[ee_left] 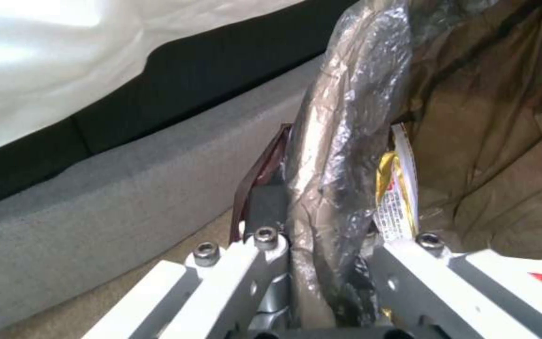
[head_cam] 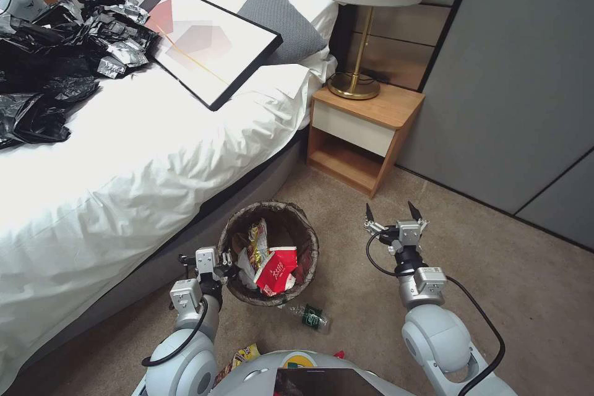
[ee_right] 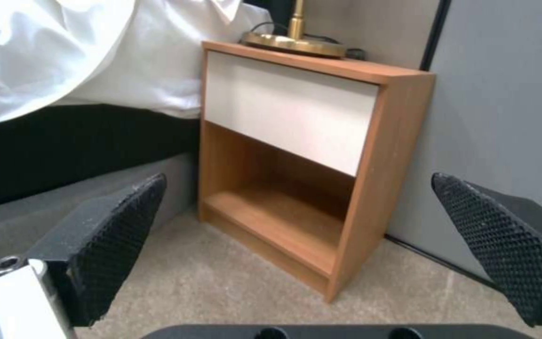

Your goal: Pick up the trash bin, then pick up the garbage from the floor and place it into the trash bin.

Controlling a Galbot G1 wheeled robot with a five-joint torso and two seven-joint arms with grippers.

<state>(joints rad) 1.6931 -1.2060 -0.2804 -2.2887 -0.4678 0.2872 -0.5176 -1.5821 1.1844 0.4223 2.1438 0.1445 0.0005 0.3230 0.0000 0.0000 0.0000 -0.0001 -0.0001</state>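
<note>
L gripper [head_cam: 228, 271] low beside bed frame, jaws clamped on liner-wrapped rim of trash bin [head_cam: 307, 232], bin just ahead of it on carpet. Red-white carton [head_cam: 275, 270] and snack bag [head_cam: 256, 244] inside. Green-label bottle [head_cam: 310, 315] on floor touching bin. R gripper [head_cam: 393, 213] fwd, wide open, empty, facing nightstand [head_cam: 365, 130].

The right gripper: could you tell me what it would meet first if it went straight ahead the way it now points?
Probably the nightstand. The right gripper, fingers open and empty, aims at it over bare carpet; how far off is unclear.
</note>
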